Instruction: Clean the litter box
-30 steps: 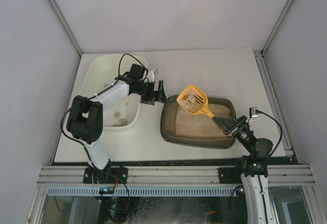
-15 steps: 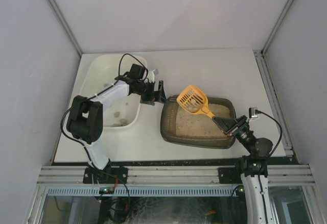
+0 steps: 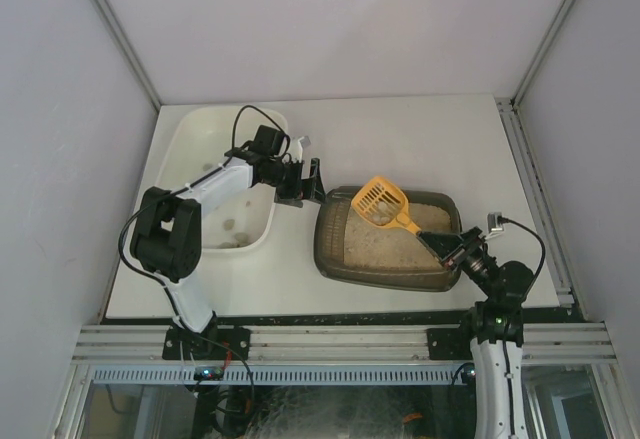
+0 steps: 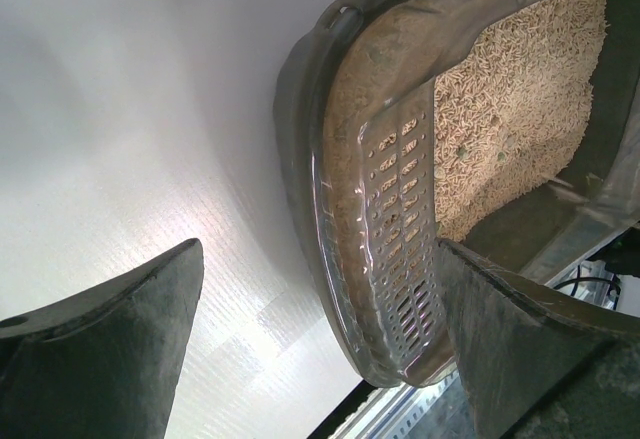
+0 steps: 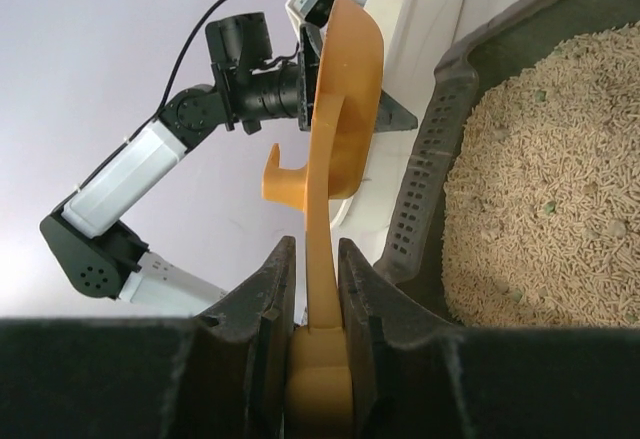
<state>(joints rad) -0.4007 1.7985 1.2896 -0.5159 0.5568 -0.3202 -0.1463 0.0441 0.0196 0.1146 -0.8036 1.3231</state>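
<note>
The litter box (image 3: pixel 323 241), a dark grey-brown tray of beige litter, lies at the table's middle right. My right gripper (image 3: pixel 446 247) is shut on the handle of a yellow-orange slotted scoop (image 3: pixel 380 202), whose head hangs over the litter near the box's far left part. In the right wrist view the scoop (image 5: pixel 340 89) stands edge-on between the shut fingers of that gripper (image 5: pixel 315 249), beside the box wall (image 5: pixel 425 189). My left gripper (image 3: pixel 310 181) is open at the box's far left corner. In the left wrist view the box rim (image 4: pixel 330 159) runs between that gripper's (image 4: pixel 320 249) spread fingers.
A white tub (image 3: pixel 180 149) stands at the left of the table with a few small clumps (image 3: pixel 230 227) on its floor. The left arm reaches across its near right rim. Grey walls close the table in on three sides.
The scoop head has dropped slightly and drawn a little toward the right arm. The right wrist has shifted a bit nearer. The left arm has not moved.
</note>
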